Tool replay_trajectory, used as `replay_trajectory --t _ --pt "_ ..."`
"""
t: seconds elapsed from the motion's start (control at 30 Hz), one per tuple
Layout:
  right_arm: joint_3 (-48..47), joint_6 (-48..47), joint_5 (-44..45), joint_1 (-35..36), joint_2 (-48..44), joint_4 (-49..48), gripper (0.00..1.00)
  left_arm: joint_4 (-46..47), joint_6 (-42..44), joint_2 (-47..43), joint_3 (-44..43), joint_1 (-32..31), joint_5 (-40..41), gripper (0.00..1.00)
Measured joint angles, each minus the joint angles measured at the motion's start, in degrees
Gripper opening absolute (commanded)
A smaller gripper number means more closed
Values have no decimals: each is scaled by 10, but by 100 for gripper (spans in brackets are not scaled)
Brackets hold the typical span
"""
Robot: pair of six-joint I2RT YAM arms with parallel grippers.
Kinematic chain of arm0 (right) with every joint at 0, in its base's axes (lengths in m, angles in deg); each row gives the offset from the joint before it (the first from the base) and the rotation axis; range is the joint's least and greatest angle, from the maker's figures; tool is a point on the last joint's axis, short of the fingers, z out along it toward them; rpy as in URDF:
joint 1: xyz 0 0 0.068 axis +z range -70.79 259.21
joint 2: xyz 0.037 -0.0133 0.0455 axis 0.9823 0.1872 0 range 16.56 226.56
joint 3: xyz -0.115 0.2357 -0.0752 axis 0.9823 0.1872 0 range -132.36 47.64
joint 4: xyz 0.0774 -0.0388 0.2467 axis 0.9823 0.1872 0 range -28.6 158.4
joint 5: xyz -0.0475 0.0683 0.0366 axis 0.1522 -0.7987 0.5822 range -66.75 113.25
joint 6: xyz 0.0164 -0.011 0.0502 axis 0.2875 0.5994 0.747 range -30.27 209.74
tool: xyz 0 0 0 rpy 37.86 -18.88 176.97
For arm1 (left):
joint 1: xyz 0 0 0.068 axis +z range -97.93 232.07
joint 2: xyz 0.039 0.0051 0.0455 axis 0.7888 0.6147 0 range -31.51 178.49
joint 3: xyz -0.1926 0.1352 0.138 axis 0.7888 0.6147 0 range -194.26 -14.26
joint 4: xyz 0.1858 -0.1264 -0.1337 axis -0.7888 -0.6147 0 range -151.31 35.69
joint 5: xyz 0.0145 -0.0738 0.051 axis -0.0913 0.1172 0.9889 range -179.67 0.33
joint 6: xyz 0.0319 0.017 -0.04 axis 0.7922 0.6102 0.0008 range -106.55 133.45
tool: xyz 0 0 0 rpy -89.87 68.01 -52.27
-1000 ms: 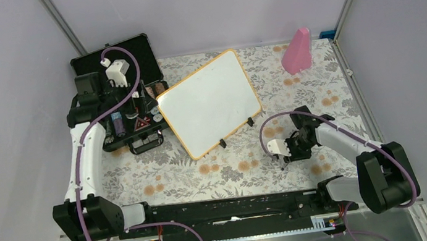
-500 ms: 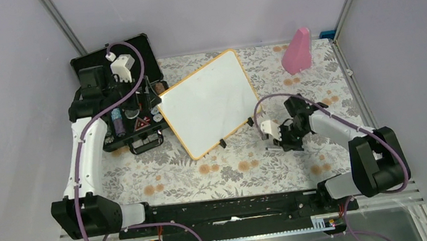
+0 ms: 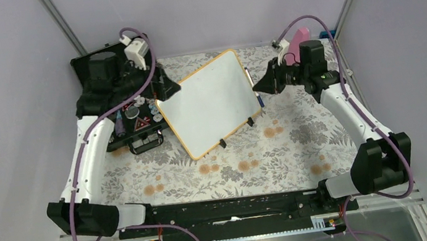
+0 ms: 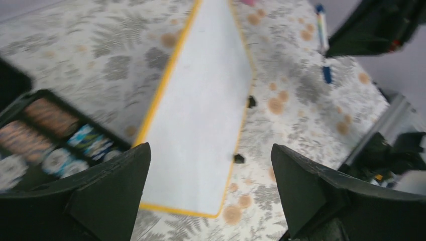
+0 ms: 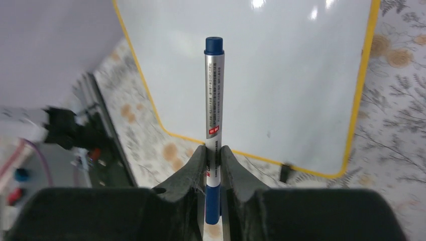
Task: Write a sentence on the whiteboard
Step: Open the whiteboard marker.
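Zero writing is seen on the whiteboard; the sentence is not yet begun. The board is set mid-surface toward the far edge, turned at an angle, its near rim marked by two small black feet. A glossy white face, a thin orange-yellow rim and rounded corners are noted.

Just changed: the right gripper, a second ago low near the right edge of the surface, has been carried up to the board's right rim. It has been closed hard on a marker, which is pinched low on the barrel between the fingers. A slim silver barrel with blue ends is shown in the right wrist view, laid across the board face; the tip cannot be made out, so whether the cap is on cannot be told.

The left gripper has been swung off the case to the board's left corner, jaws spread fully wide, nothing held. A reach for the pen in the right gripper is judged likely, before the first stroke.

A black case of poker chips, hard-shelled, is seen at the far left corner, touching or just beside the board. A pink wedge-shaped object is partly hidden at the far right corner. The surface is covered in a floral-print cloth.
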Motion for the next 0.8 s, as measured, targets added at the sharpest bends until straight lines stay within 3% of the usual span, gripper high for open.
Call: replay_trajectory --t 0.1,0.3,0.57,0.8 --pt "7 184 -13 0 -1 -125 0 59 -40 -2 34 -51 -27 99" --pt "68 457 -23 2 -2 -341 0 178 -125 10 110 -165 -54 95" --pt "88 639 -11 39 -2 -489 0 383 -275 65 141 -221 -106 82" --pt "91 697 11 63 -2 -542 0 551 -405 80 201 -228 -150 78"
